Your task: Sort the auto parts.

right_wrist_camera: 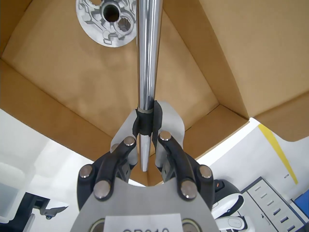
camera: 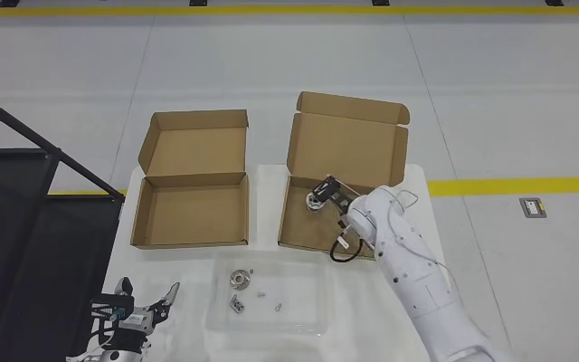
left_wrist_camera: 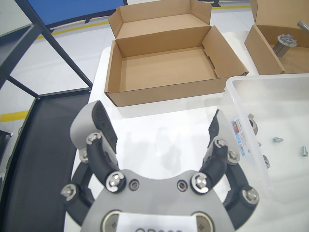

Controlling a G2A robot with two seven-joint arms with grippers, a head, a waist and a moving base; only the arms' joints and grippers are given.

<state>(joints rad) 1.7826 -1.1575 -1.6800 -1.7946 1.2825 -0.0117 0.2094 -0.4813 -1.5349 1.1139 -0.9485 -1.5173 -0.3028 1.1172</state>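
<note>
Right gripper (right_wrist_camera: pixel 146 119) clenched on polished steel rod (right_wrist_camera: pixel 147 49), held near one end. Rod's long axis runs straight out from the wrist, far end over right box (right_wrist_camera: pixel 60 80), near cast flanged hub (right_wrist_camera: pixel 106 13) standing in that cardboard box. Left gripper (left_wrist_camera: pixel 158 112) released, ribbed pads (left_wrist_camera: pixel 103 124) apart, beside clear plastic bin (left_wrist_camera: pixel 241 83). Bin sticker (left_wrist_camera: pixel 239 134) illegible.

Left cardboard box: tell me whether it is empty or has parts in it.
Empty. The left cardboard box stands open, and its floor is bare brown cardboard in the top and left wrist views.
</note>
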